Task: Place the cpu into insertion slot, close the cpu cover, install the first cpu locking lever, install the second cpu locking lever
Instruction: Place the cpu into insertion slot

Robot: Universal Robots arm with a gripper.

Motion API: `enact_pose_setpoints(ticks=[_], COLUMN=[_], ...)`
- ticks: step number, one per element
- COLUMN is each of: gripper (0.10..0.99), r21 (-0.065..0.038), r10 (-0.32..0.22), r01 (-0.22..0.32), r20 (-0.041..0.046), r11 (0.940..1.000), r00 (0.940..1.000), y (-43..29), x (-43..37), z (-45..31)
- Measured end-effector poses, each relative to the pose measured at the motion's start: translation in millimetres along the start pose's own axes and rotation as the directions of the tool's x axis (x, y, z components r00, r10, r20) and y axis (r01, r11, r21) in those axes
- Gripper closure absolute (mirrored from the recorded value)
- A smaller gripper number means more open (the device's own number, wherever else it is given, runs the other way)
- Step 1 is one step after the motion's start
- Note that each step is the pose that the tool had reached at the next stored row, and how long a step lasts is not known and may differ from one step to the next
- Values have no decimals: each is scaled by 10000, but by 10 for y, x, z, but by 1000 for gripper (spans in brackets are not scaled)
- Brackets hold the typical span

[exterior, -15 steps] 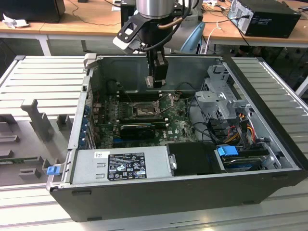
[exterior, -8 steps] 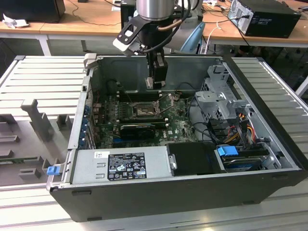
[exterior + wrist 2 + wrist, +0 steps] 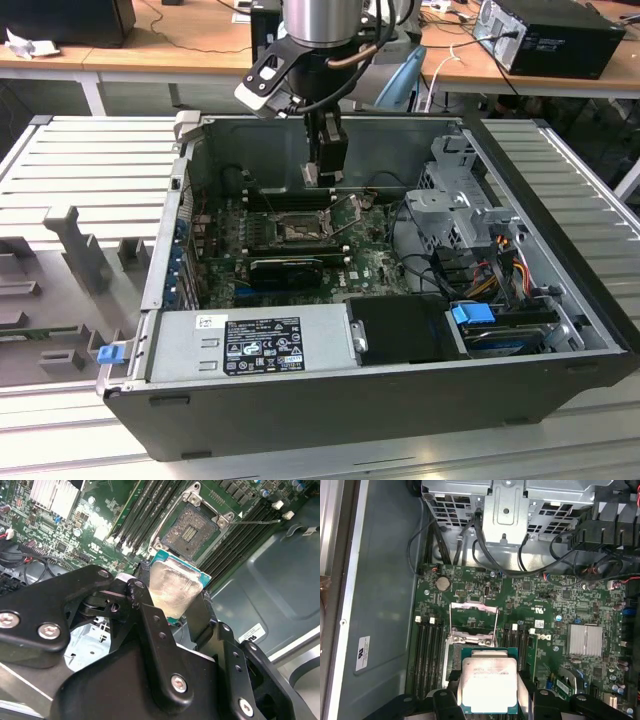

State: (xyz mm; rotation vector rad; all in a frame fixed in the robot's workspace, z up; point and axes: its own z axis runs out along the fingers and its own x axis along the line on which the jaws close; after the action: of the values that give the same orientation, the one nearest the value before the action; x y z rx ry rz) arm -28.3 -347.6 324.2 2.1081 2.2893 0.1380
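Gleaming pale metal face, green-edged square cpu [image 3: 487, 680], pinched by hand [image 3: 489, 692]

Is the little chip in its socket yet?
Out. The cpu is held between the fingers above the board; the insertion slot is bare.

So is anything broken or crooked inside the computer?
Nothing looks broken or spilled. The one thing out of its home is the cpu, pinched in the claw above the motherboard. Its insertion slot sits bare, and the cpu cover stands flipped open.
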Motion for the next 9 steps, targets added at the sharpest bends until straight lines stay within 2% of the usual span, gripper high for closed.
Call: enact_pose_setpoints(ticks=[9], gripper=[557], r21=[1], r10=[210], r01=[-210], r20=[18], r11=[9998], r00=[9998], y=[-2], x=[-2], z=[37])
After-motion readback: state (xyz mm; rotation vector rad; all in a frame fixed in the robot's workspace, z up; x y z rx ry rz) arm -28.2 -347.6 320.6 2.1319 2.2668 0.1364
